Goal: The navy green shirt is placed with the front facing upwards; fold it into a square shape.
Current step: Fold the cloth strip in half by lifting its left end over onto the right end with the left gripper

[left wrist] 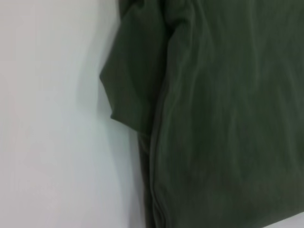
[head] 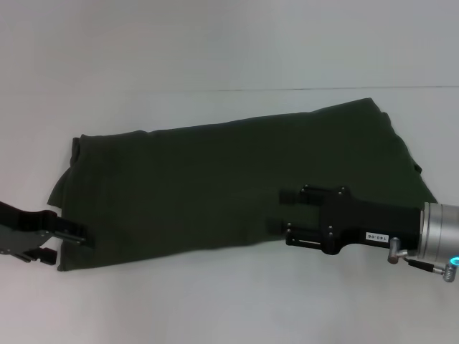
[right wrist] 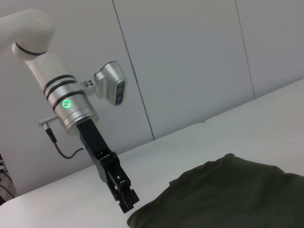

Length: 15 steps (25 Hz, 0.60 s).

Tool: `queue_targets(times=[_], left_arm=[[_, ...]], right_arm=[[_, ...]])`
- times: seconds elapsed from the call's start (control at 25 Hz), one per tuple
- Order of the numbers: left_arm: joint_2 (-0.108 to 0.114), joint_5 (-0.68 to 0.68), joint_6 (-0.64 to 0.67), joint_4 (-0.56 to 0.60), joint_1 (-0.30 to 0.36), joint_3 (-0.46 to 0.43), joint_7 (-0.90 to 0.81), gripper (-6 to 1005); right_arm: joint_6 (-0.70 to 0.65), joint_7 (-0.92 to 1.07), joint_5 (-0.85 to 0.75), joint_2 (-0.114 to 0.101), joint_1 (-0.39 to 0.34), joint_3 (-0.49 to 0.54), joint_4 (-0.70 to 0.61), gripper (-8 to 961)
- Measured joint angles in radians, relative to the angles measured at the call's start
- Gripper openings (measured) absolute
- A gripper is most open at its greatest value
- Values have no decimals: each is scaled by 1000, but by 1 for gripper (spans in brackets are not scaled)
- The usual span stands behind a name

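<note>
The shirt [head: 229,186] lies on the white table [head: 215,301], folded into a long band that runs from the left side to the far right side. No print shows on the upper face. In the left wrist view a sleeve [left wrist: 130,90] sticks out from under the folded edge.

The left pincer [head: 64,242] is low at the shirt's near left corner, its fingers spread, with the upper finger [head: 68,231] over the cloth edge. I cannot tell if it touches the cloth.

The right pincer [head: 283,210] hovers over the shirt's near right part, pointing left. Its two fingers are spread apart and hold nothing.
</note>
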Motion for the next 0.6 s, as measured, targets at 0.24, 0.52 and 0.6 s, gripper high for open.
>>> queue_targets(times=[0.24,0.52,0.6], left_arm=[[-2,22,-28,-15,3,3,0,890],[-14,24,-46,-27,-7,3,2,890],[-17,25,-50,-32,-12,3,3,891]], right_arm=[[-8,-16,0,0,0,-29,8,699],[-8,-23,0,0,0,-30,8,698],[-8,-25,0,0,0,-30,8,698]])
